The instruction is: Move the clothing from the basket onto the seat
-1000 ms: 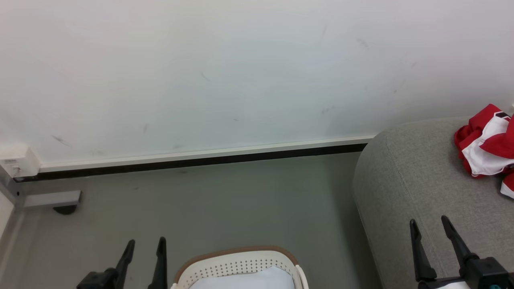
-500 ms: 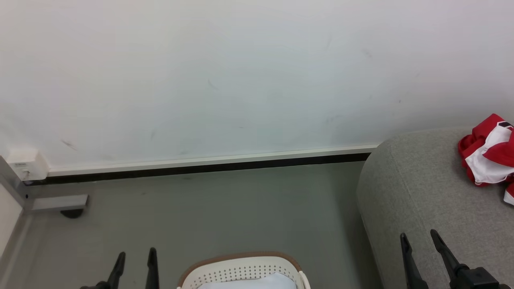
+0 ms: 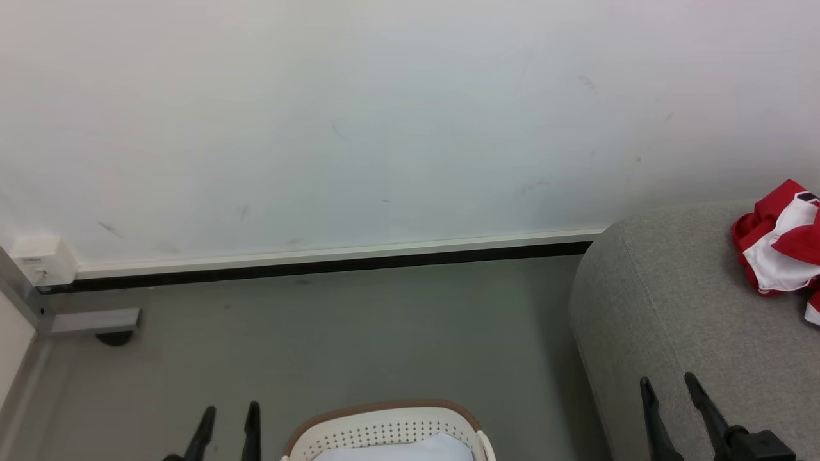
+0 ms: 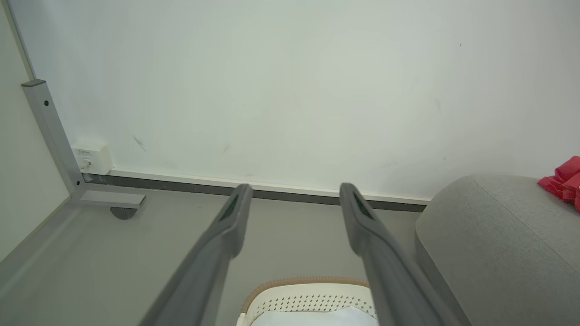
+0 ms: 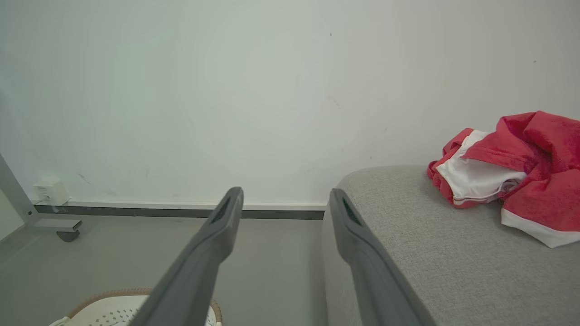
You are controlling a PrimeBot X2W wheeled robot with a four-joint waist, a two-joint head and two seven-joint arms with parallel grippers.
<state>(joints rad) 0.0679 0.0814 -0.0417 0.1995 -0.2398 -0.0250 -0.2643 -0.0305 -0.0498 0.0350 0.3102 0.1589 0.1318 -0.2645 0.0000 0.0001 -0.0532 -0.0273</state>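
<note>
In the head view, an oval white plastic laundry basket (image 3: 384, 430) with perforated walls and a tan-brown rim stands on the smooth grey-green floor (image 3: 352, 333) at the near edge, cut off by the frame. The part of its inside that shows holds a pale white-blue lining (image 3: 397, 449). To the right is the large light-grey seat (image 3: 672, 301), upholstered in coarse woven fabric, with rounded edges. The clothing (image 3: 778, 256), soft red fabric with white panels, lies crumpled on the seat's far right, well apart from the basket. The left claw (image 3: 231, 410) is over the floor just left of the basket, and the right claw (image 3: 667, 381) is over the seat's near part. Each has its dark fingers parted, with nothing between them. Behind, a scuffed white wall (image 3: 384, 128) meets the floor at a pale-and-black skirting strip (image 3: 333, 259).

In the left wrist view, the left claw (image 4: 294, 190) is wide open and empty. The basket (image 4: 308, 299) with its lining sits below, the seat (image 4: 489, 235) is to the right, and a scrap of red clothing (image 4: 564, 183) shows at the far right edge.

In the right wrist view, the right claw (image 5: 286, 192) is likewise spread and empty at the seat's (image 5: 430, 253) left end. The clothing (image 5: 521, 181) is heaped on the seat against the wall, red folds around a white panel, with a white hem band. The basket's (image 5: 113, 308) rim shows at the lower left.
</note>
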